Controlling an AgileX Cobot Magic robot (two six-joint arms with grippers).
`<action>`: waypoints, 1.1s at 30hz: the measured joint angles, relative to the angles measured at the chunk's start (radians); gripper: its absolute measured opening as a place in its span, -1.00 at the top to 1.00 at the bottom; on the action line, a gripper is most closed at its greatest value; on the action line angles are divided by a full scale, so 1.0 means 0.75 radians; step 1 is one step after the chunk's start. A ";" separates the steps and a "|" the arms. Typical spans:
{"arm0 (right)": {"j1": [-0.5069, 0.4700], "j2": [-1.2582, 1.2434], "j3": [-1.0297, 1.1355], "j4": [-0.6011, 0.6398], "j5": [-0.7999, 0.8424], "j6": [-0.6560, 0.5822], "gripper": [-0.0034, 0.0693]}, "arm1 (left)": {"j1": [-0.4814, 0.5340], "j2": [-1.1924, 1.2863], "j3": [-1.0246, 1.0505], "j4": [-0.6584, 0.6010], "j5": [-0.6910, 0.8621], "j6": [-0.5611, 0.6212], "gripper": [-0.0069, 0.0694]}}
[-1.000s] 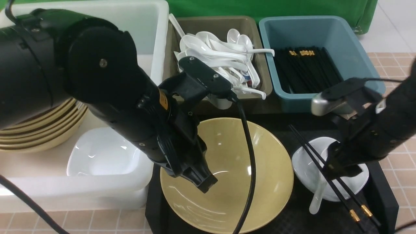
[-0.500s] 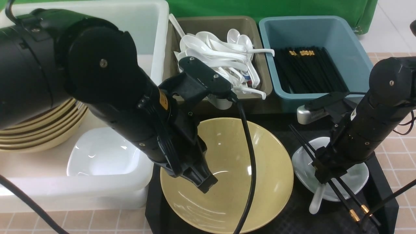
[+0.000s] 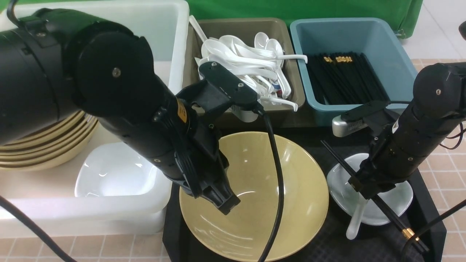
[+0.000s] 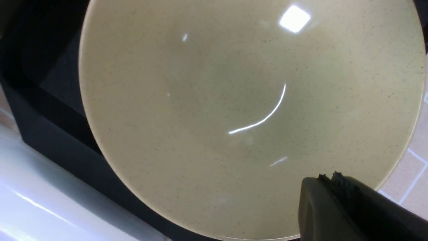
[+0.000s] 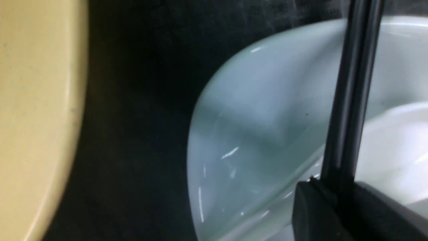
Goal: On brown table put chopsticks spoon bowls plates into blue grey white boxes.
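A wide yellow bowl [image 3: 255, 196] sits on the black tray [image 3: 327, 240]. My left gripper [image 3: 227, 205] hovers well above the bowl, jaws shut and empty; the left wrist view shows the closed tips [image 4: 329, 177] above the bowl [image 4: 234, 100]. To the right, a small white plate [image 3: 397, 203] holds a white spoon [image 3: 354, 223] whose handle sticks out toward me. Black chopsticks [image 3: 338, 160] lie slantwise across the plate, and my right gripper [image 3: 366, 191] is shut on them at mid-length. In the right wrist view the chopsticks [image 5: 351, 100] rise from the jaws [image 5: 331, 182] over the plate [image 5: 267, 134].
The large white box [image 3: 91, 214] at left holds stacked yellow bowls [image 3: 47, 149] and a white dish [image 3: 113, 171]. At the back, the grey box [image 3: 233, 27] is full of spoons and the blue box [image 3: 349, 32] holds chopsticks. Tiled brown table [image 3: 447, 171] shows at right.
My right gripper came down onto the plate and closed on the chopsticks, drawing the two sticks together. The left arm has barely moved.
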 joint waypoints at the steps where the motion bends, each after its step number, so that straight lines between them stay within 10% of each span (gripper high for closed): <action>1: 0.000 0.000 0.000 0.000 0.002 0.000 0.48 | 0.000 0.000 0.000 0.005 0.000 0.000 0.81; 17: 0.000 -0.294 -0.208 -0.033 -0.138 0.000 0.48 | 0.211 0.087 -0.009 0.098 -0.286 -0.201 0.81; 33: -0.183 0.310 -0.881 -0.037 -0.561 0.157 0.48 | 0.216 0.332 -0.495 -0.022 -0.644 -0.041 0.81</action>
